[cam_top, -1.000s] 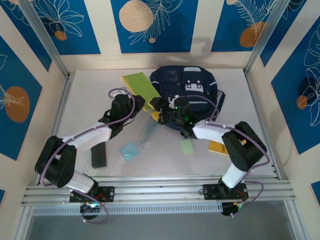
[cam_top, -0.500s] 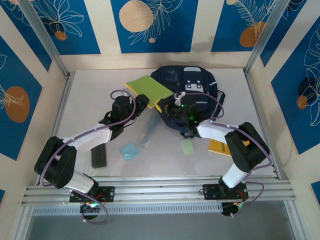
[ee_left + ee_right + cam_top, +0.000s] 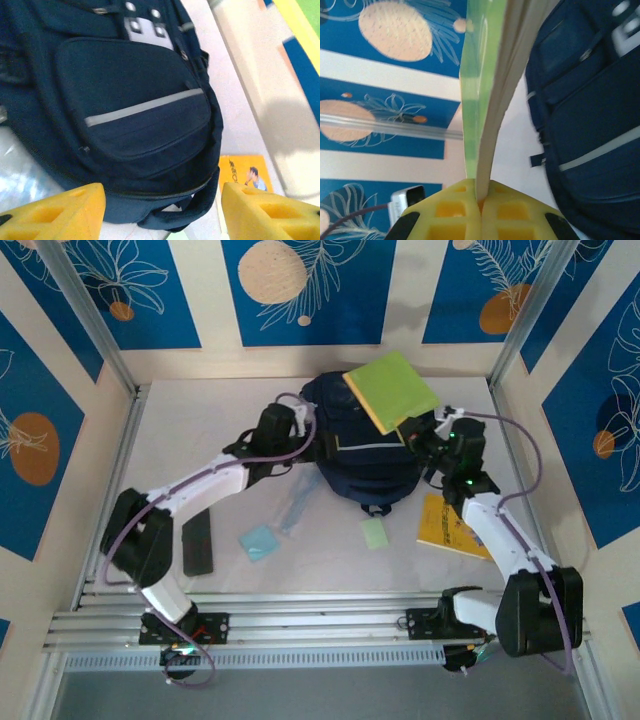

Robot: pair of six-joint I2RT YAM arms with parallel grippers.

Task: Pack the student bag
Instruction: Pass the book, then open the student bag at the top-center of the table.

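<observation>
- Your right gripper is clamped tight on the near edge of a flat lime-green notebook. In the right wrist view its yellow fingers are pressed together on the cover. A second ago this gripper was in the air at the bag's left edge, not yet closed.
- The notebook has travelled. A second ago it lay left of the bag beside the left arm. Now it is held tilted up over the bag's far right corner. From above I cannot tell whether it touches the fabric.
- Your left gripper stands open, its fingers well apart with nothing between them, facing the bag's front pocket. A second ago it was nearly closed and sat further back on the left.
- The large dark navy fabric backpack with thin grey stripes lies flat at the far middle of the white table, in the same spot as before.
- A yellow paperback book lies to the near right of the bag. The right arm partly covered it earlier, and it is now more exposed.
- The small pale green pad, the light blue pad and the black rectangular block have not moved.
</observation>
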